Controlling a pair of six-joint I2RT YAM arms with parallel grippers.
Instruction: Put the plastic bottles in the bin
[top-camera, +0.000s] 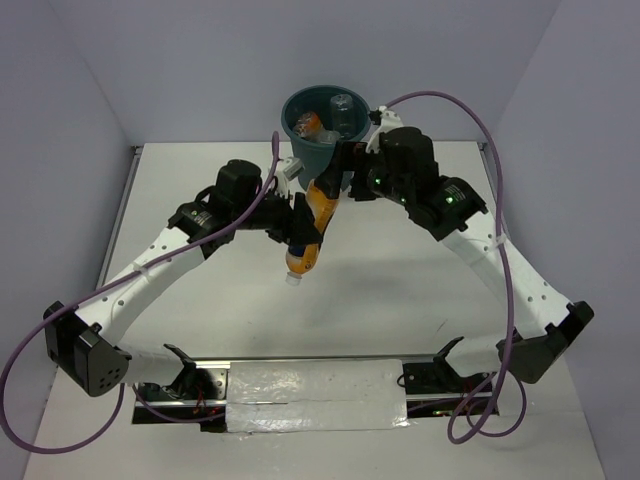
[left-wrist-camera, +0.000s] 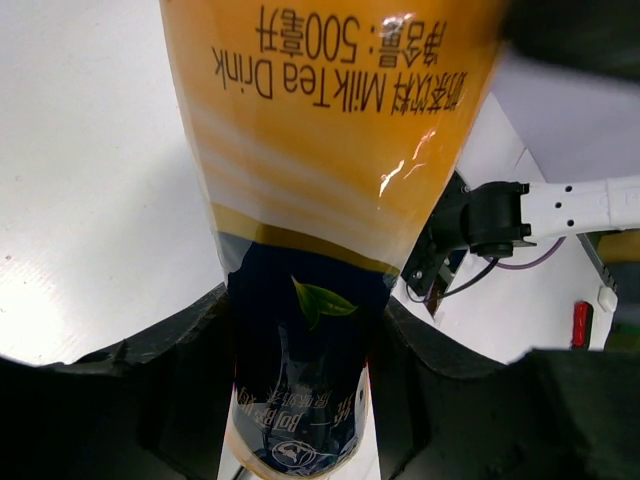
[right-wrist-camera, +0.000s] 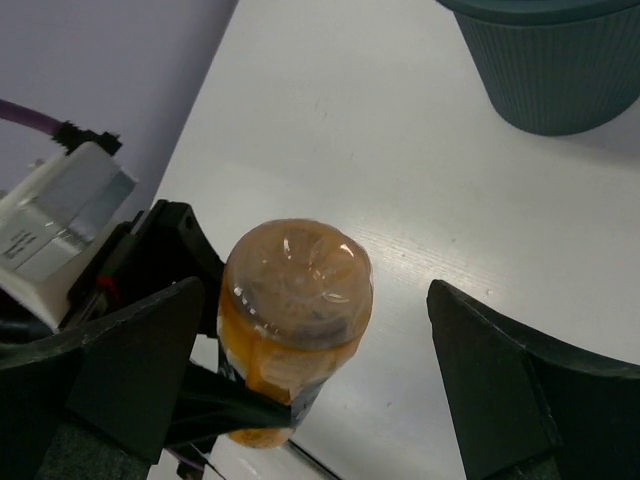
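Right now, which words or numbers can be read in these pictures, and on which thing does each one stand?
"Milk Tea Drink": orange bottle, upside down in the left wrist view.
"500", followed by Chinese characters: same bottle.
Chinese characters on its dark blue label: too blurred to read.
Small print on the white block, right wrist view: too small to read.

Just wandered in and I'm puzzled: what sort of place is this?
Likely a robotics lab test booth: a white table boxed in by plain walls, a left arm and right arm bolted at its near edge, and a teal bin holding bottles.
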